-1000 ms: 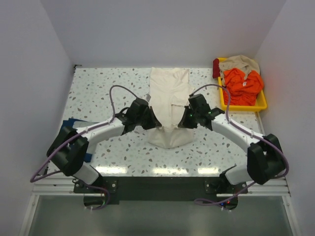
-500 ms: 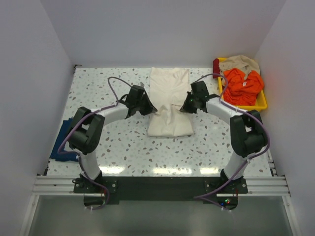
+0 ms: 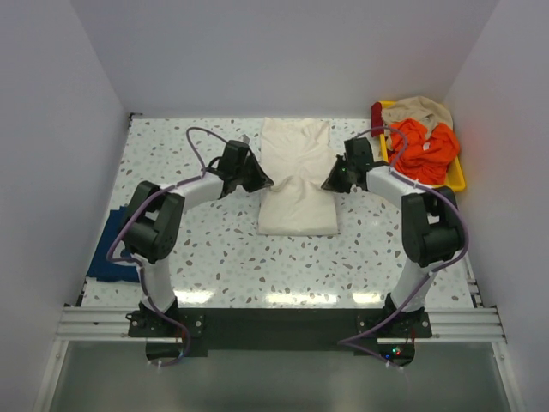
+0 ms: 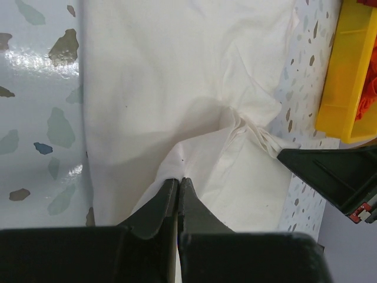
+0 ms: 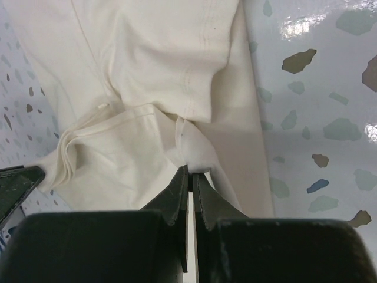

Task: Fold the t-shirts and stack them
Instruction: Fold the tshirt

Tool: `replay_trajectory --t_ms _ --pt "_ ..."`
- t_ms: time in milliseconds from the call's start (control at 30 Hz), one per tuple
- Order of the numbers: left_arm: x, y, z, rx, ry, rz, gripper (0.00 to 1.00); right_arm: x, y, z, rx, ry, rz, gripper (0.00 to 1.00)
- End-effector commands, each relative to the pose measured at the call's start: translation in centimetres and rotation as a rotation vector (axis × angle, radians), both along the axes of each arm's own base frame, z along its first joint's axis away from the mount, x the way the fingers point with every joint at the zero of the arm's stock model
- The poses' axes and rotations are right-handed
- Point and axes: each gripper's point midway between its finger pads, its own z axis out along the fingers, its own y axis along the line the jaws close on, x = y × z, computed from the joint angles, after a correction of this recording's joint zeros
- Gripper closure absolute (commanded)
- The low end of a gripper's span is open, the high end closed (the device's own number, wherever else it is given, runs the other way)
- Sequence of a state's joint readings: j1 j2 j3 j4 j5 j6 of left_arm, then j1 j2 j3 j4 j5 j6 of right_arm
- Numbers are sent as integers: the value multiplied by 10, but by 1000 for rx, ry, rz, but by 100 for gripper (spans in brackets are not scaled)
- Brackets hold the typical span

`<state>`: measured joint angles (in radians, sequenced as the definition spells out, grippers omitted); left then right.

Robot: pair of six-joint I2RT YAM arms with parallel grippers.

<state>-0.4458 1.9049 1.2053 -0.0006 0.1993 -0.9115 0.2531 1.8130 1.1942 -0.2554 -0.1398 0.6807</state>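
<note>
The cream t-shirt (image 3: 296, 176) lies as a long strip in the middle of the table, its near part doubled over. My left gripper (image 3: 262, 182) is shut on a pinch of its left edge (image 4: 194, 147). My right gripper (image 3: 328, 184) is shut on a pinch of its right edge (image 5: 194, 153). Both hold the folded layer about halfway along the shirt. In the left wrist view the jaws (image 4: 178, 180) are closed on cloth, and so are they in the right wrist view (image 5: 190, 169). The navy t-shirt (image 3: 107, 249) lies at the table's left edge, partly behind the left arm.
A yellow tray (image 3: 425, 185) at the back right holds orange cloth (image 3: 420, 146) and beige cloth (image 3: 418, 107). The tray's side shows in the left wrist view (image 4: 341, 71). The terrazzo table top (image 3: 214, 249) lies between white walls.
Both grippers have moved away from the arm bases toward the far side, drawing the shirt's folded layer along low over the table. The shirt's near edge now lies flat and folded.
</note>
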Motion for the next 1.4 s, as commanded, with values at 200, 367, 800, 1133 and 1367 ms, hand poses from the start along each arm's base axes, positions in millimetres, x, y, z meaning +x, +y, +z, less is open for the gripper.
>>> replay_trajectory --t_ms 200,367,800,1133,1367 --pt "24 13 4 2 -51 12 100 25 0 6 42 -52 15 100" --pt "25 18 -2 9 -38 22 95 29 -4 5 52 -56 5 93" --pt "30 56 48 104 -151 58 46 23 -13 36 -21 -125 43 58" --pt "20 -9 30 115 -155 -87 87 27 9 6 -102 -83 145 66" --pt "43 2 -24 82 -96 -60 91 36 0 -24 -156 -12 134 68"
